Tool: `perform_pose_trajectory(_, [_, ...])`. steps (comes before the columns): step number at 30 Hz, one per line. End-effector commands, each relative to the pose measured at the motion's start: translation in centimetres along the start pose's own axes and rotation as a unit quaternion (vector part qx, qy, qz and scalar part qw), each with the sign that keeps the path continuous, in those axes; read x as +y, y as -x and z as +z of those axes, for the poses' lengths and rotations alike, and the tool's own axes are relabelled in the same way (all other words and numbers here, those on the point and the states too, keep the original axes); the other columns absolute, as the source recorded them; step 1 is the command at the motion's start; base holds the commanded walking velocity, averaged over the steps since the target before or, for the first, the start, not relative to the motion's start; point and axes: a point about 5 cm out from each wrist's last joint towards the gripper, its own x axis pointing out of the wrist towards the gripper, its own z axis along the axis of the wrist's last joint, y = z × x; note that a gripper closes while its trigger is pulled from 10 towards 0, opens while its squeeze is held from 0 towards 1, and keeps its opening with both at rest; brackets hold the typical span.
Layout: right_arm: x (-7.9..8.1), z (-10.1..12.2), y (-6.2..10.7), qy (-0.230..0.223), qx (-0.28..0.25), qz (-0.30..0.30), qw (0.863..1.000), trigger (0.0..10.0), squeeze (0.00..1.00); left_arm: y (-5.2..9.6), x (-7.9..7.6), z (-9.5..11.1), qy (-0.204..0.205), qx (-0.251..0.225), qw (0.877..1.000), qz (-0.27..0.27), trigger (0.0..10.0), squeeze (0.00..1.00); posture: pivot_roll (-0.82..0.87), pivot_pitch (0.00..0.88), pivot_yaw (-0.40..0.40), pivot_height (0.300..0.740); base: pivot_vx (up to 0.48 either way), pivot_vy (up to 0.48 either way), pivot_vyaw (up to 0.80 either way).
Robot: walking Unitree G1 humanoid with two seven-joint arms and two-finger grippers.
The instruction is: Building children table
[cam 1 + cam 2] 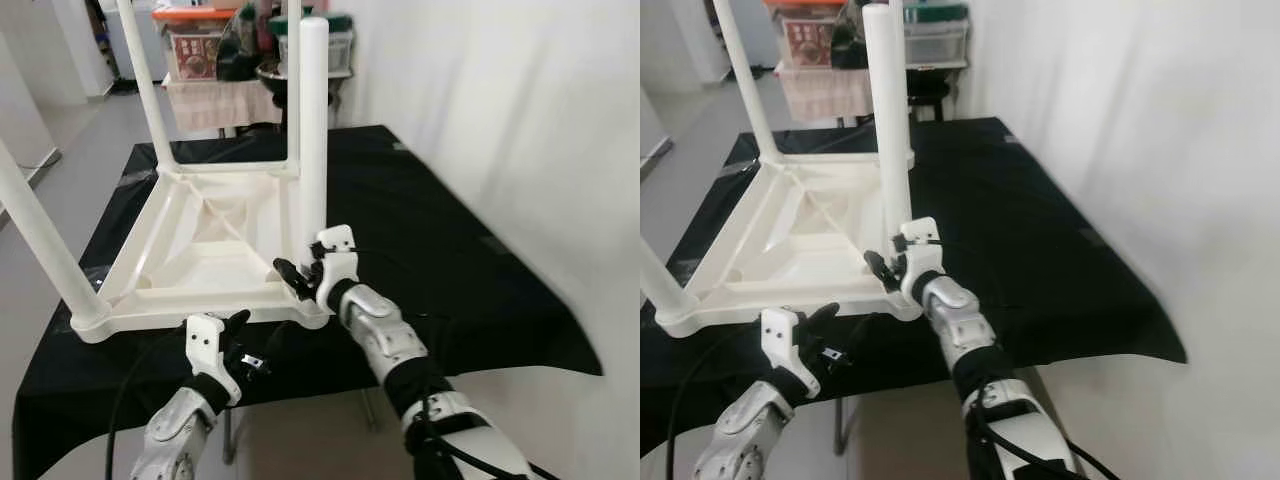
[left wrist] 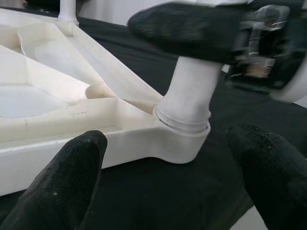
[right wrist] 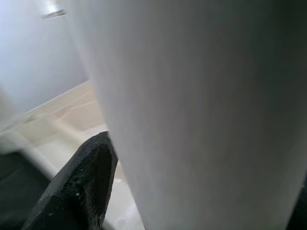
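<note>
Right tool is open at the white leg; left tool gapes wide beside its socket.

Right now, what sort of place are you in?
Probably a room in a home: an upside-down white plastic table on a black-covered table, storage boxes behind, a white wall alongside.

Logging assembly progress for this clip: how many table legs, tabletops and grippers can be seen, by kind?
Table legs standing in the upturned tabletop: 4 ()
Tabletop: 1
Grippers: 2 (left gripper, right gripper)
Total: 7
</note>
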Motion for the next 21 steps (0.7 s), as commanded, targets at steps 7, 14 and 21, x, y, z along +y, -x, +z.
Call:
perform_pose_trajectory(7, [-1.3,2.0,1.1,0.098,0.042,0.188,0.976,10.0,0.0,0.1,0.2,-0.4,-0.001,0.006,1.0,0.006,10.0,0.0,0.06,0.0,-0.043,0.74,0.0,0.0,0.0])
perform_pose_trajectory(14, [-2.1,3.5,0.7,0.064,0.03,0.181,0.981,0.0,0.0,-0.2,-0.1,-0.6,-0.001,0.004,1.0,0.007,10.0,0.0,0.06,0.0,-0.07,0.74,0.0,0.0,0.0])
perform_pose_trajectory(21, [-2.1,2.7,1.1,0.06,0.033,0.19,0.979,0.0,0.0,-0.3,-0.2,-0.6,0.0,0.002,1.0,0.008,10.0,0.0,0.05,0.0,-0.064,0.74,0.0,0.0,0.0])
